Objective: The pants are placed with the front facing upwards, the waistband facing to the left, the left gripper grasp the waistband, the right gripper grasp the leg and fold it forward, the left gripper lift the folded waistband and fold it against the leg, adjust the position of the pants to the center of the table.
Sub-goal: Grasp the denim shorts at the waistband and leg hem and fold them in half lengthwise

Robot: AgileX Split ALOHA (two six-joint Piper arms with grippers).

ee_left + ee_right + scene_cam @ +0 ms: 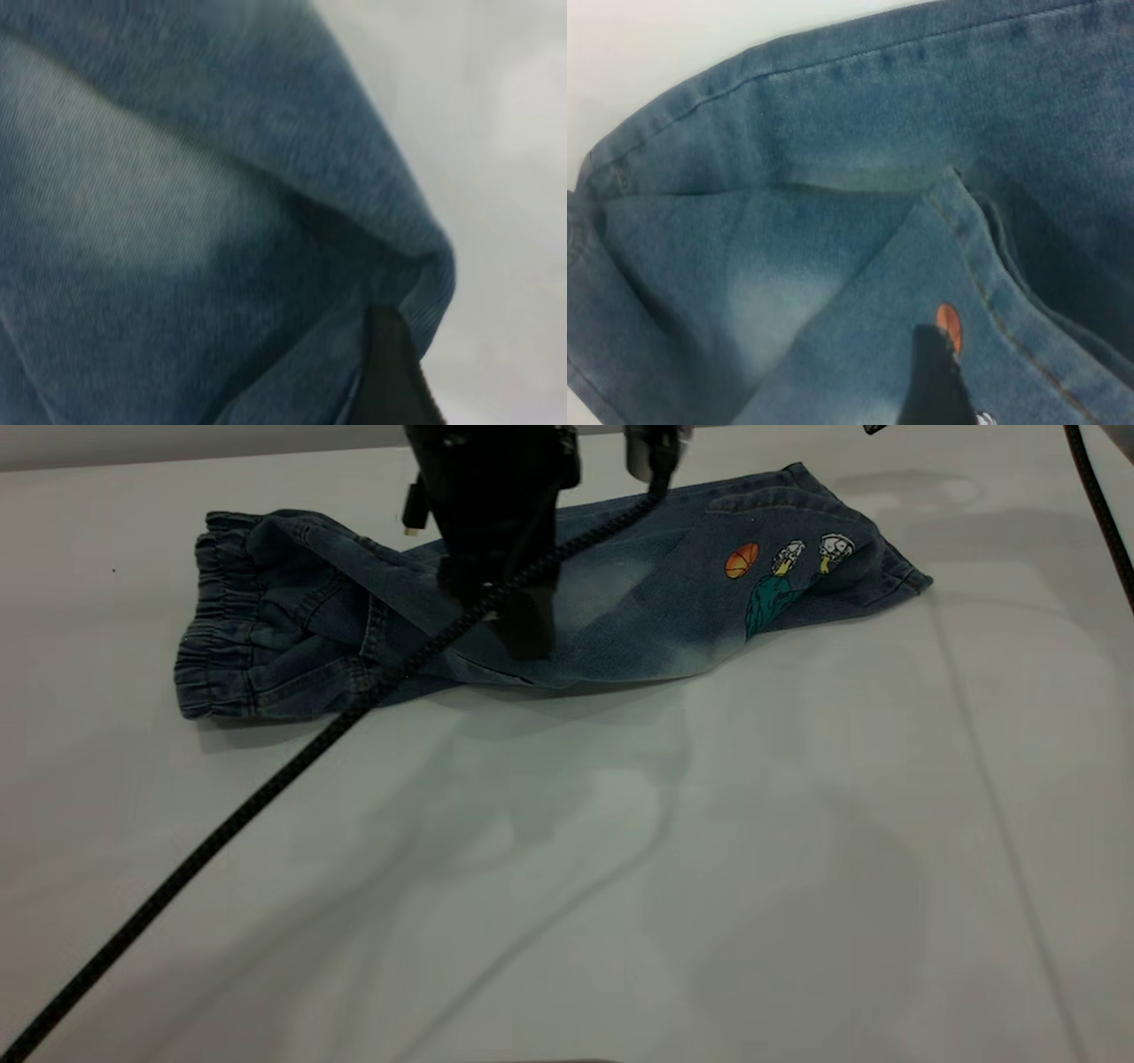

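The blue denim pants (620,611) lie along the far part of the white table (638,886). Their gathered waistband (213,633) is at the left, and the leg end (850,558) with an orange ball print (742,560) is at the right. My left gripper (524,638) comes down on the middle of the pants near their front fold and is closing over the denim. In the left wrist view the cloth (195,230) bunches around my gripper (394,372). My right gripper (657,465) hangs above the far edge of the pants. In the right wrist view it (935,381) is over the ball print (949,320).
A thick braided black cable (221,833) runs from the front left corner across the table and over the pants up to the arms. A second dark cable (1103,514) hangs at the far right. Bare tabletop spreads in front of the pants.
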